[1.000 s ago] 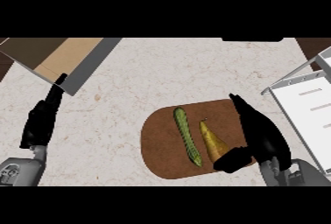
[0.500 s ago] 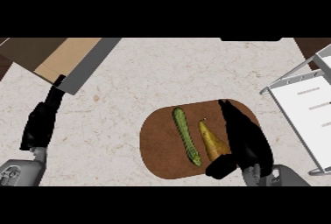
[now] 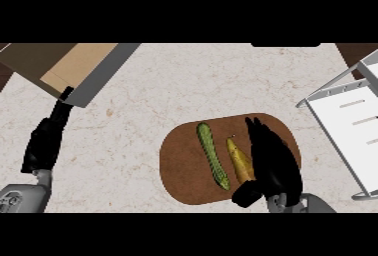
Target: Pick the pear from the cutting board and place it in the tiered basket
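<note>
A yellow, elongated pear [image 3: 238, 160] lies on the brown oval cutting board [image 3: 181, 167], just right of a long green vegetable [image 3: 212, 156]. My right hand [image 3: 273, 160] hovers over the board's right half with its fingers stretched away from me, running along the pear's right side and covering part of it. Its thumb sits below the pear's near end. The hand is open and nothing is held in it. The white tiered basket [image 3: 351, 130] stands at the right edge. My left hand [image 3: 48, 140] rests open at the far left.
A tan box with grey sides [image 3: 77, 72] sits at the back left, close to my left hand's fingertips. Speckled counter [image 3: 184, 85] stretches between the box, the board and the basket.
My right hand has shifted left from the board's right edge until it lies alongside and partly over the pear. The left hand has stayed still.
</note>
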Robot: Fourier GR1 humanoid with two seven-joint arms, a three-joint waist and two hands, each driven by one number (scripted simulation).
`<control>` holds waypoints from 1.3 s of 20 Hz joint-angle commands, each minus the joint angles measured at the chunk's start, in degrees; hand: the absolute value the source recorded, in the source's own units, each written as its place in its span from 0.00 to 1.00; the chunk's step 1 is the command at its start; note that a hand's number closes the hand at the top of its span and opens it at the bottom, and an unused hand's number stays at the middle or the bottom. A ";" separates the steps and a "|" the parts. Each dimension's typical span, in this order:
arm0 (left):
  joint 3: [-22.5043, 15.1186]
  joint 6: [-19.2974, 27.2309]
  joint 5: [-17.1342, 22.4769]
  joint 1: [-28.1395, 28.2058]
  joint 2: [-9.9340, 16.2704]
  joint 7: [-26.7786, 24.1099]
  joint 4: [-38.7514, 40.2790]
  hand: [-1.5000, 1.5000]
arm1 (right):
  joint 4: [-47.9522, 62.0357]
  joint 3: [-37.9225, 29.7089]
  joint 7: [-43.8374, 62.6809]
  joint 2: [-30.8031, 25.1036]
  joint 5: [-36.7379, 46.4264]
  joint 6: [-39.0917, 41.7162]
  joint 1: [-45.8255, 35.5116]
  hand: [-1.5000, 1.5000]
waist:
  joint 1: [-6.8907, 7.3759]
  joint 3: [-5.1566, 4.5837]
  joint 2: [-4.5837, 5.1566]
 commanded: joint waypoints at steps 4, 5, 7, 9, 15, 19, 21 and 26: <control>-1.68 1.86 -2.56 0.44 -2.39 3.34 -3.92 0.50 | 4.13 -4.72 8.04 4.41 0.70 5.16 -1.66 0.00 | 0.33 0.05 0.01; 0.47 -0.39 -0.65 4.01 -0.12 -0.10 -5.14 0.50 | 6.15 -2.44 8.46 6.80 3.19 3.63 -0.93 0.00 | 0.74 0.03 -0.03; 2.02 -1.47 -0.37 -2.19 0.73 3.37 -1.09 0.50 | 4.94 -1.82 8.87 7.91 4.24 4.27 1.15 0.00 | -0.10 0.03 0.04; 2.34 -1.33 -0.29 -0.98 -0.33 -0.05 0.31 0.50 | -0.60 -0.01 11.24 8.05 6.12 5.14 4.92 0.00 | -0.49 0.00 -0.06; 2.48 -2.19 -1.04 -1.03 -1.23 1.79 -0.92 0.50 | 5.46 -5.72 4.97 10.03 6.53 6.51 3.82 0.00 | 0.05 0.05 0.05; 1.25 -1.40 -3.35 1.28 -2.81 0.85 -2.11 0.50 | 11.42 -9.21 0.12 11.65 7.07 6.00 2.60 0.00 | 0.25 0.06 0.06; 3.13 -3.00 -2.11 -0.54 -2.04 0.68 -0.28 0.50 | 8.21 -7.64 -0.77 10.32 7.67 6.81 7.35 0.00 | -0.10 0.05 0.05; 3.25 -2.68 -3.49 1.60 -3.43 -1.28 -1.30 0.50 | 20.27 -9.68 -5.07 16.37 10.05 3.41 3.80 0.00 | 0.31 0.06 0.11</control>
